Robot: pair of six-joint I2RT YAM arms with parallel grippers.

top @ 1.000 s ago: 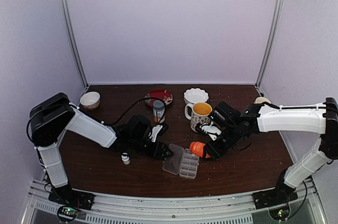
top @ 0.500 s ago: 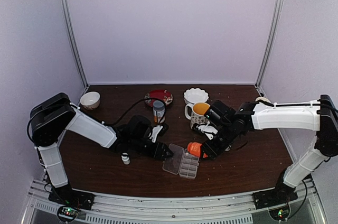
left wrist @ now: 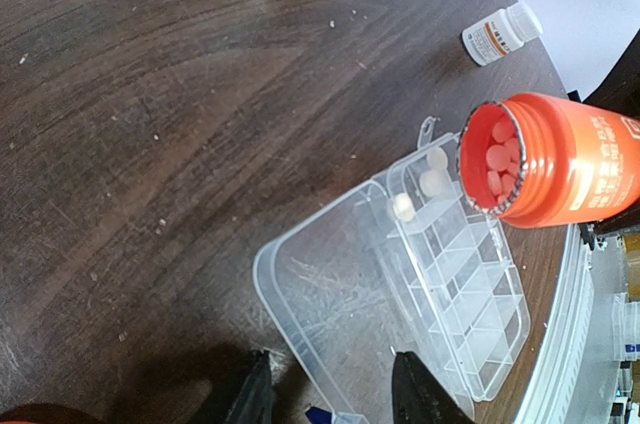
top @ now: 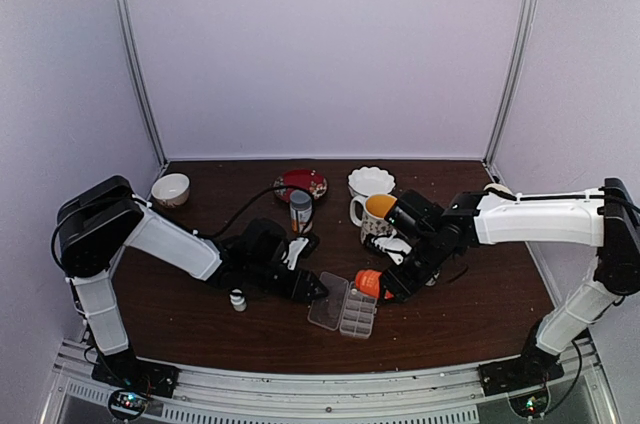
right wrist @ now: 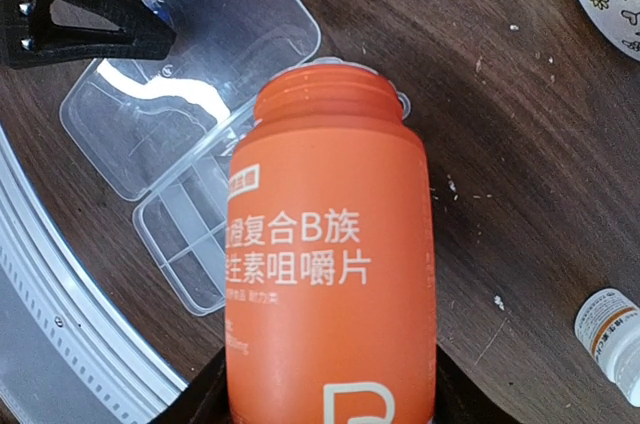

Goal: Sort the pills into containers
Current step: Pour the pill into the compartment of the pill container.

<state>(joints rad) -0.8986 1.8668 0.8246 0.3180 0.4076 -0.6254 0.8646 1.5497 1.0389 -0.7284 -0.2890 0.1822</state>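
1. Three pills (left wrist: 432, 182) are lying in the end containers (left wrist: 470, 284) of the clear box (top: 358, 314) on the table (left wrist: 150, 144).
2. Right claw (top: 383, 289) is pinching an orange bottle (left wrist: 560, 159), mouth just beside them.
3. Left claw (left wrist: 330, 399) is standing spread at the lid (left wrist: 330, 304) corner.

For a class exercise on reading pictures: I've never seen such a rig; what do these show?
Two robot arms are bolted at the near edge of a table. One picture looks down from above; the other two come from a camera on each wrist. The right end effector holds an open orange bottle, tipped, mouth at the end of a clear box whose lid lies open; three pills lie in its end cells. The left end effector sits at the lid's edge; whether it grips is unclear. Also there: a mug, a white bowl, a small bowl, a red plate, a grey-capped bottle, a white bottle.
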